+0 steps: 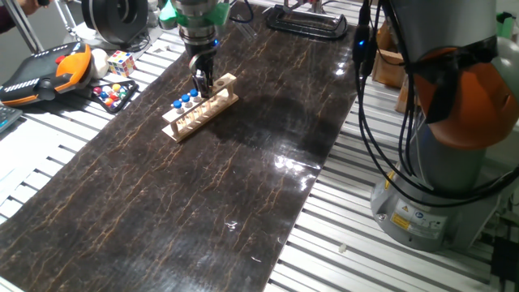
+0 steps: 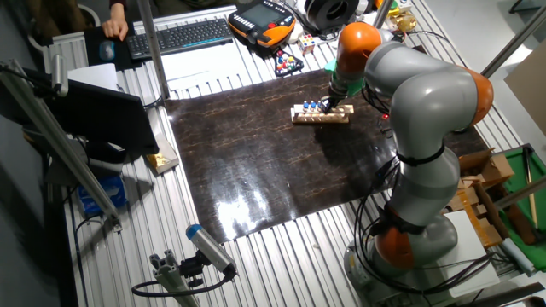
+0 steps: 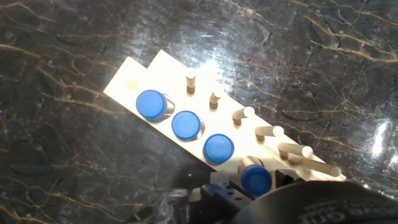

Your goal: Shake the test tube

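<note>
My hand hangs low over the rack on the dark counter, just past the rack's middle. The tube I want stands in its hole, between my fingers; I cannot tell whether they have closed. A tilted lift could drag the rack or knock the neighbouring tube.

Gripper hanging over wooden rack just past its middle, fingers reaching down at blue-capped test tube; rack lying on dark worktop.
</note>
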{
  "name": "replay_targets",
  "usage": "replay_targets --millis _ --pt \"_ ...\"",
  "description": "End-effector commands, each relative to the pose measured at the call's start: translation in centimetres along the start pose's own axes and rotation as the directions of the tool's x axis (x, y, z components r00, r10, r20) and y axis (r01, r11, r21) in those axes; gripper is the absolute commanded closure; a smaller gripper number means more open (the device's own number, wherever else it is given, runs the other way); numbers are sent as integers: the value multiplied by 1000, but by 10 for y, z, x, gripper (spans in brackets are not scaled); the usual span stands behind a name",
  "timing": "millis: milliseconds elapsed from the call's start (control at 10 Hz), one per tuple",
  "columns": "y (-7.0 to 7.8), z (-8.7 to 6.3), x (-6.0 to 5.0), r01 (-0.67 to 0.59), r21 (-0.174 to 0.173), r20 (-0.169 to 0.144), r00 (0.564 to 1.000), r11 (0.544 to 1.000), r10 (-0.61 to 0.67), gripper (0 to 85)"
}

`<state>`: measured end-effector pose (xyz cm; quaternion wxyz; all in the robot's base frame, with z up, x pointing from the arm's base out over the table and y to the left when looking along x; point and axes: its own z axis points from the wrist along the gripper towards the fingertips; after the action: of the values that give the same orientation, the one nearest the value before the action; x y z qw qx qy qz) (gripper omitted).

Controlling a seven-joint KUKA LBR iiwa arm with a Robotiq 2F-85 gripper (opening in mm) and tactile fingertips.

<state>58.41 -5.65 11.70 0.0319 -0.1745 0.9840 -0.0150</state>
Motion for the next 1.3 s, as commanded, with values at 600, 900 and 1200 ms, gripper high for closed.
replay_targets --millis 600,900,1200 --pt "-1 -4 -2 24 -1 -3 1000 1000 -24 700" --pt "-5 -12 -5 23 -3 -2 1000 1000 -23 843" --pt "-5 -21 -6 7 -10 4 1000 1000 -7 843"
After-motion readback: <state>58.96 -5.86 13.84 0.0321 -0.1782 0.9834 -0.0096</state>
